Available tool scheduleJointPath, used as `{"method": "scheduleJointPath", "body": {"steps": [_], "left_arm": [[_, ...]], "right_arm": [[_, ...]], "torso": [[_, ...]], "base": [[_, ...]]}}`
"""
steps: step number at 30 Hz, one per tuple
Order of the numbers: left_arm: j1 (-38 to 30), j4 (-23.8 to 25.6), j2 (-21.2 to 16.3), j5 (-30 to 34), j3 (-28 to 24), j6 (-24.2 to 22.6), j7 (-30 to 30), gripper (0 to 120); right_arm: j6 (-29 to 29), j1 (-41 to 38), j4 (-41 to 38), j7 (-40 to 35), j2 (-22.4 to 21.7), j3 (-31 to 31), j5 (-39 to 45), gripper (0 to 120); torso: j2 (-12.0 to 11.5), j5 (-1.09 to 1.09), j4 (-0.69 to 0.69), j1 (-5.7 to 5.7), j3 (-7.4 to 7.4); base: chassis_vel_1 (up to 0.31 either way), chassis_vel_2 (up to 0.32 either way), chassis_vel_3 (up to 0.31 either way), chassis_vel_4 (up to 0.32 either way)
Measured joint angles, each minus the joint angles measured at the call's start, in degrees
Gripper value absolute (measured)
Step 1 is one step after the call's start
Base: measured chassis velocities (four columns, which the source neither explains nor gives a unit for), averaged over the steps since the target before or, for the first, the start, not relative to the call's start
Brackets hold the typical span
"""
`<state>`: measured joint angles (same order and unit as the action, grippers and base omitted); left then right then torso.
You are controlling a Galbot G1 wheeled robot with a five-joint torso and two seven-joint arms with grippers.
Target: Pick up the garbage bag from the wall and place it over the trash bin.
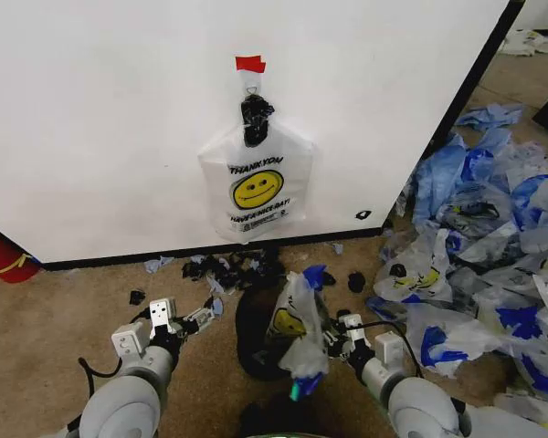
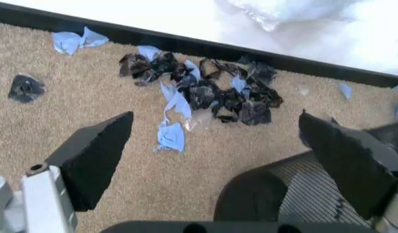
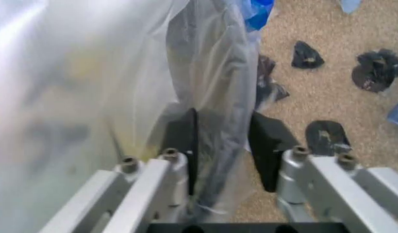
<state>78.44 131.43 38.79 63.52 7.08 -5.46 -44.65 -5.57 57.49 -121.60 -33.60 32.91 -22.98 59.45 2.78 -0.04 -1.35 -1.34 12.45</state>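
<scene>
Closing on a bunched fold of the garbage bag [image 1: 294,330], the right gripper [image 1: 330,330] sits just to the right of the trash bin [image 1: 252,339], its two dark pads still slightly apart on either side of the thin plastic; in the right wrist view the film [image 3: 121,97] passes between the fingers [image 3: 266,145] and billows up past them. The bag, see-through with a yellow smiley face and a blue patch at its top, stands upright over the right part of the bin's mouth, draped partly into it and partly over its rim. The bin itself, small, round and black, rests on the tan carpet [image 1: 55,319] in front of the white wall [image 1: 119,109]. The left gripper [image 1: 188,321] hovers just left of the bin with its jaws spread wide and nothing between them; the left wrist view shows the bin's dark mesh wall [image 2: 303,187] beside one finger [image 2: 351,167]. Black and blue scraps [image 2: 206,92] lie on the carpet between the bin and the wall's dark baseboard. A whiter smiley bag [image 1: 256,187] hangs on the wall above the bin, under a strip of red tape [image 1: 250,63]. A heap of clear-and-blue bags [image 1: 493,237] lies well to the right of the bin.
</scene>
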Motion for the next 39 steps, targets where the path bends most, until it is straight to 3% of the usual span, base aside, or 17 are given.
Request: {"method": "scheduleJointPath", "body": {"steps": [4,5,17,26,32,36,39], "left_arm": [[0.5,0.1,0.1,-1.6,-0.1,0.2,0.6,100],[0.7,0.2,0.1,-2.0,-0.2,0.3,0.8,100],[0.3,1.1,-0.1,-2.2,1.0,0.7,1.1,100],[-6.1,3.4,-2.1,8.9,1.4,8.0,16.6,100],[-11.7,2.6,-2.7,11.6,-3.7,9.5,21.8,100],[-19.0,1.6,-1.4,14.2,-8.2,11.0,24.5,100],[-29.8,-1.7,1.1,15.3,-16.3,11.5,26.1,100]], "right_arm": [[0.6,0.7,-0.2,0.0,-0.2,0.6,-0.2,8],[0.9,1.0,-0.3,0.1,-0.4,0.9,-0.5,1],[3.7,4.6,-0.3,4.2,-2.5,6.2,-4.8,0],[12.6,3.9,4.9,18.8,-7.3,15.8,-23.5,0],[14.2,1.9,4.2,21.4,-11.1,18.1,-24.8,0],[15.9,0.0,4.2,25.0,-12.7,18.4,-26.8,0],[16.3,-2.1,3.4,27.6,-13.8,18.0,-28.3,0]], "torso": [[0.0,0.0,0.0,0.0,0.0],[0.0,-0.01,0.01,0.0,0.0],[0.0,-0.01,-0.01,0.0,0.0],[0.0,0.01,-0.02,0.0,0.0],[0.0,-0.04,0.0,0.0,0.0],[0.0,0.0,0.0,0.0,0.0],[0.0,-0.01,-0.02,-0.01,0.0]], "base": [[0.0,0.0,0.0,0.0],[0.0,0.0,0.0,0.0],[0.0,0.0,0.0,0.0],[0.0,0.0,0.0,0.0],[0.0,0.0,0.0,0.0],[0.0,0.0,0.0,0.0],[0.0,0.0,0.0,0.0]]}}
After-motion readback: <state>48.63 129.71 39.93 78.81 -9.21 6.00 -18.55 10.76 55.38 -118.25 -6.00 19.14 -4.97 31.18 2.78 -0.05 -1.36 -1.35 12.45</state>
